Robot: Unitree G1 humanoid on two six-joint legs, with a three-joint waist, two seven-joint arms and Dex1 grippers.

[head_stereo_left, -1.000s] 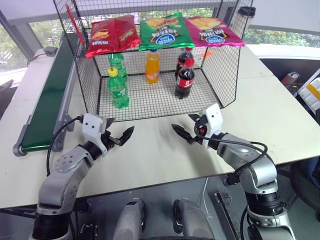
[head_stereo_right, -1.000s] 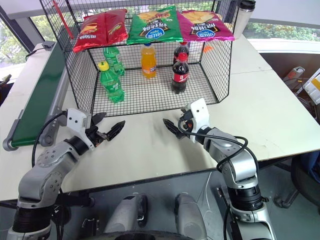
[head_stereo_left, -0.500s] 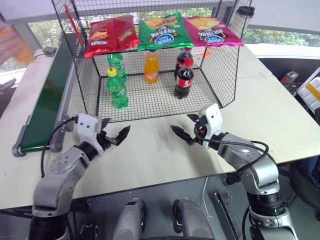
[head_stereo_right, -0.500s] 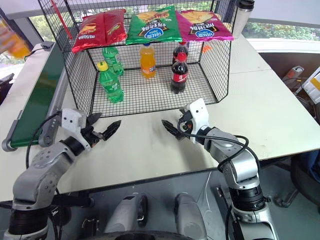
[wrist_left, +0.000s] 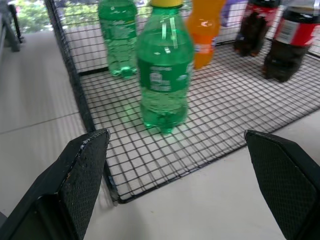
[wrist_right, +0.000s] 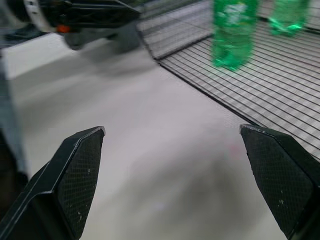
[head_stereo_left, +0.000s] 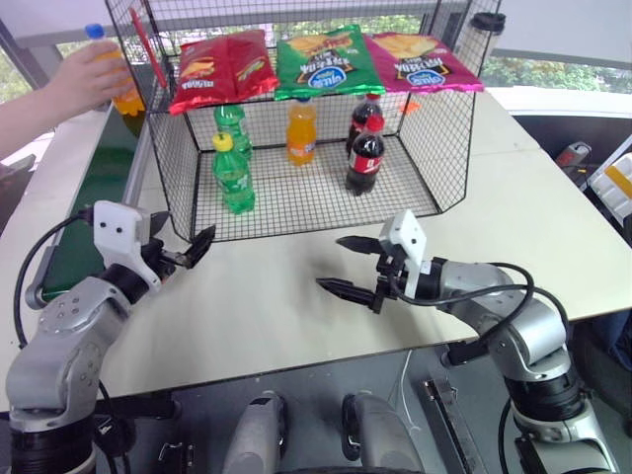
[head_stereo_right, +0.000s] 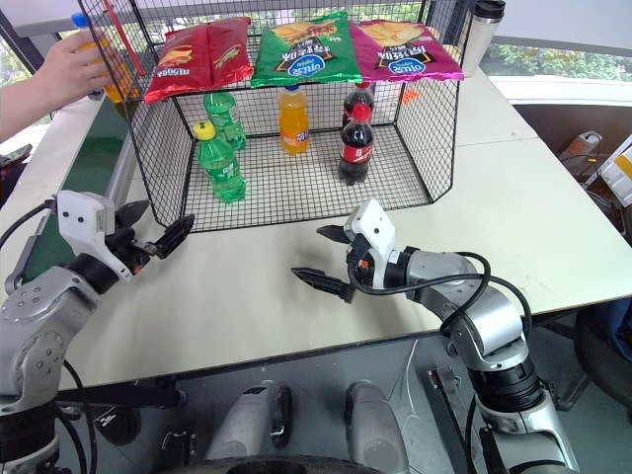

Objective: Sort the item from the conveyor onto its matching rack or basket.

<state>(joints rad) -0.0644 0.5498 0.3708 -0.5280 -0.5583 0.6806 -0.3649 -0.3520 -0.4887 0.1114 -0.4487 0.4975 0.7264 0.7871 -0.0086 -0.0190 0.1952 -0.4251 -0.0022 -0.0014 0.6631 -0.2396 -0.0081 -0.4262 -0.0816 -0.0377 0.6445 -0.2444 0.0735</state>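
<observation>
A person's hand holds the item (head_stereo_left: pixel 126 97), an orange soda bottle with a blue cap, above the far end of the conveyor (head_stereo_left: pixel 97 193). The conveyor's dark green belt runs along the table's left side. The black mesh basket (head_stereo_left: pixel 449 128) stands mid-table, with green, orange and cola bottles inside. My left gripper (head_stereo_left: pixel 186 249) is open and empty by the basket's near left corner, beside the belt. It faces a green bottle (wrist_left: pixel 165 75) through the basket's open front. My right gripper (head_stereo_left: pixel 331 263) is open and empty over the table in front of the basket, pointing left.
Three chip bags (head_stereo_left: pixel 321 61) lie on the flat mesh tier above the basket. A steel tumbler (head_stereo_right: pixel 481 35) stands at the back right. The table's front edge runs closer to me than both grippers. Bare tabletop stretches to the right of the basket.
A person's hand has brought the blue-capped orange bottle in from the left over the conveyor. My left gripper moved left and up toward the belt. My right gripper swung to point left.
</observation>
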